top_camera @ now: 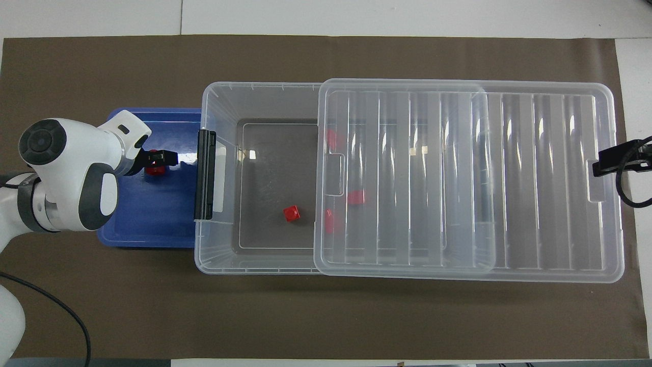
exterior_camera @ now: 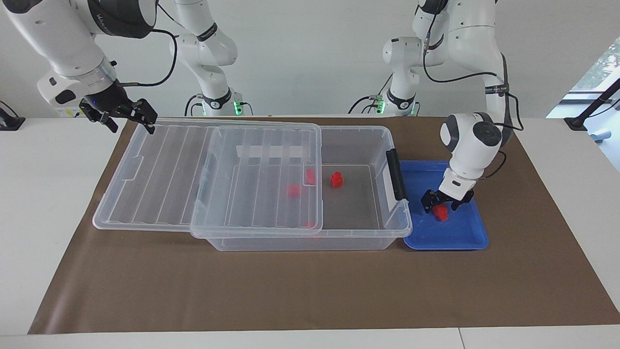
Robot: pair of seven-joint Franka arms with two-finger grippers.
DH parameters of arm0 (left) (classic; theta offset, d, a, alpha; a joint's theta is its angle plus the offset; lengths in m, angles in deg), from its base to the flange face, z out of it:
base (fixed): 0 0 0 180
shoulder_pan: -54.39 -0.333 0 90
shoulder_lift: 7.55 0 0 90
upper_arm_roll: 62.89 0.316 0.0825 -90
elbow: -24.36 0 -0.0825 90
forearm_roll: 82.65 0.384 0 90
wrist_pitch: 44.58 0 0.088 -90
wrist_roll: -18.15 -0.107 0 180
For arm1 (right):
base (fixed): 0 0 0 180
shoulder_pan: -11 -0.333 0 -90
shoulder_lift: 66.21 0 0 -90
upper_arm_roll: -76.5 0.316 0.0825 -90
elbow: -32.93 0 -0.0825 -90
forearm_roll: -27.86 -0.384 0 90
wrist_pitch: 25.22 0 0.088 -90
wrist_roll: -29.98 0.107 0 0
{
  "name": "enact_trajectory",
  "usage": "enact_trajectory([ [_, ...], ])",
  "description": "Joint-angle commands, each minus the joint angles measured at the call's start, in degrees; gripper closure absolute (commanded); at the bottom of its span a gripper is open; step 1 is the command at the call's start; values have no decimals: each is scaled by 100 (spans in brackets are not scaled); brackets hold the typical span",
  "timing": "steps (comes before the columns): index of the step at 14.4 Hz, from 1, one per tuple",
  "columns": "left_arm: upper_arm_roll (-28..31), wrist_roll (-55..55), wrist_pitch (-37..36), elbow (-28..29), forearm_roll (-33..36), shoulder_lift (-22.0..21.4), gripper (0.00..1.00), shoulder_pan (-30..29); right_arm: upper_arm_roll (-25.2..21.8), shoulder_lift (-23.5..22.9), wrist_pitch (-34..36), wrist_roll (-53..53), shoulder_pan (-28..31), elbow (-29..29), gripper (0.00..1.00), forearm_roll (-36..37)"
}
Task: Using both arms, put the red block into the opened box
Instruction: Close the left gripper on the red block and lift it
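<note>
Left gripper (exterior_camera: 440,207), seen in the facing view, is down in the blue tray (exterior_camera: 465,237) with its fingers spread wide on either side of the red block (exterior_camera: 441,212); the block sits on the tray floor between the fingertips, and no squeeze on it shows. That tray lies on the brown mat (exterior_camera: 310,295), just beside the black-latched end of the box (exterior_camera: 387,232), toward the left arm's end of the table. The box's clear ribbed lid (exterior_camera: 160,169) is slid partway off toward the right arm's end, leaving the latch end of the box uncovered. One more red block (exterior_camera: 336,179) stands on the open part of the box floor, and other red blocks show dimly through the lid. Right gripper (exterior_camera: 128,112) hangs in the air over the lid's corner at the right arm's end, jaws apart and holding nothing.

From the overhead view, the left gripper (top_camera: 155,162) reaches out of its white wrist across the blue tray (top_camera: 153,234), and the red block (top_camera: 155,169) shows between and partly under its black fingers, close to the box's black latch (top_camera: 205,173). A loose red block (top_camera: 291,213) lies on the bare floor of the box (top_camera: 219,255), near the lid's edge. Only the tip of the right gripper (top_camera: 619,159) enters, over the tab at the lid's (top_camera: 509,178) outer end.
</note>
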Motion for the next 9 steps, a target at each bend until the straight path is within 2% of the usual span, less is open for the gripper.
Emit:
enact_trajectory([
  [1,67,36,-203,93,-53,-93,0,74,18,102,18,-57,13,130,0,60],
  [4,67,1,-195,84,-44,-93,1,66,18,111,-17,-198,13,148,0,60],
  [5,67,18,-151,84,-53,-84,34,74,18,111,-70,-198,21,165,0,60],
  [6,67,18,-151,67,-44,-75,95,66,18,111,-96,-172,13,183,0,60],
  [7,76,27,-125,58,-44,-67,100,66,18,111,-105,-155,4,174,0,60],
  [9,76,27,-133,49,-36,-93,100,30,18,111,-97,-146,4,174,0,60],
])
